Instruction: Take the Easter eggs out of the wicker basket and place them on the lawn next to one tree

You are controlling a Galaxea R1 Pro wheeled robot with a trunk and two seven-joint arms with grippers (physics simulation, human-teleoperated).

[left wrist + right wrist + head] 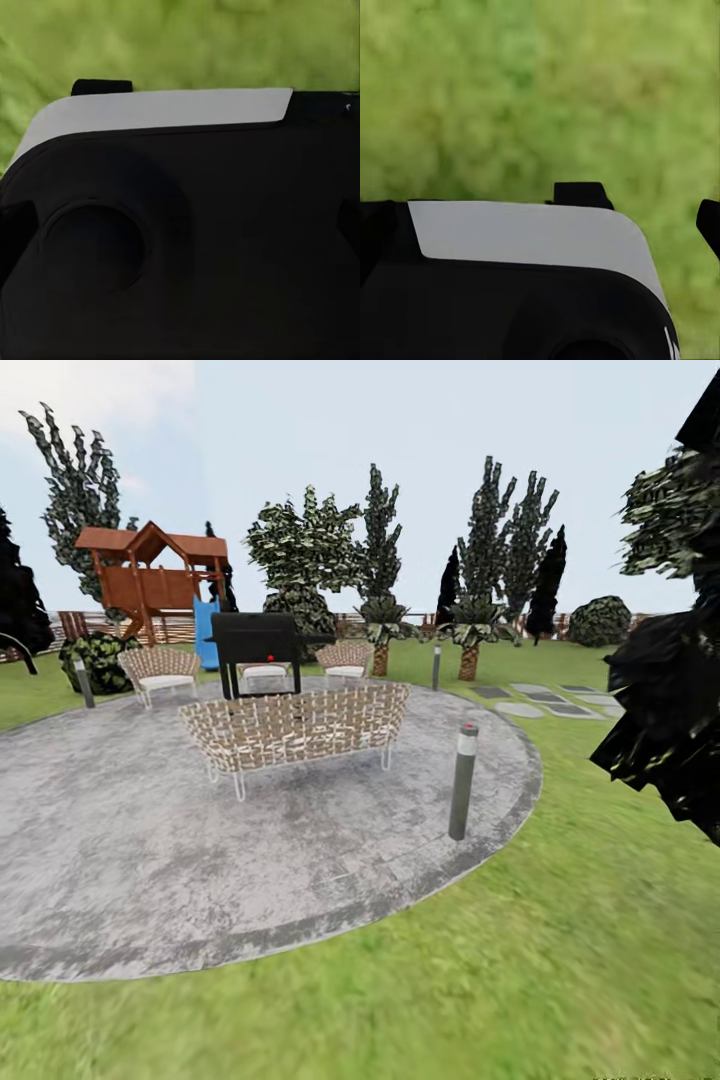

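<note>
Green lawn (560,980) spreads beneath me and wraps around a round grey paved patio (150,860) that fills the left and middle of my head view. On that paving stands a woven wicker sofa (296,728) with its back toward me, three wicker chairs (160,668) beyond it, and a black grill (254,648) between them. One short grey bollard light (462,780) stands near the patio's right edge, just inside the grass line. Farther back I see a wooden playhouse (150,575) with a blue slide, a brown slat fence (70,625) along the garden's rim, short palms (470,635), tall dark conifers and a row of flat stepping stones (550,700) in the grass at right. Dark blocky foliage (670,690) hangs close at my right side, crowding that edge; open grass lies ahead between it and the patio's curved border. From my left wrist I look down past a black and white housing (165,225) to blurred grass (225,37); from my right wrist I see the same kind of housing (525,277) over blurred grass (540,97). Neither wrist view lets me tell whether my pincers are clenched or released. No basket or egg is in sight from where I stand.
</note>
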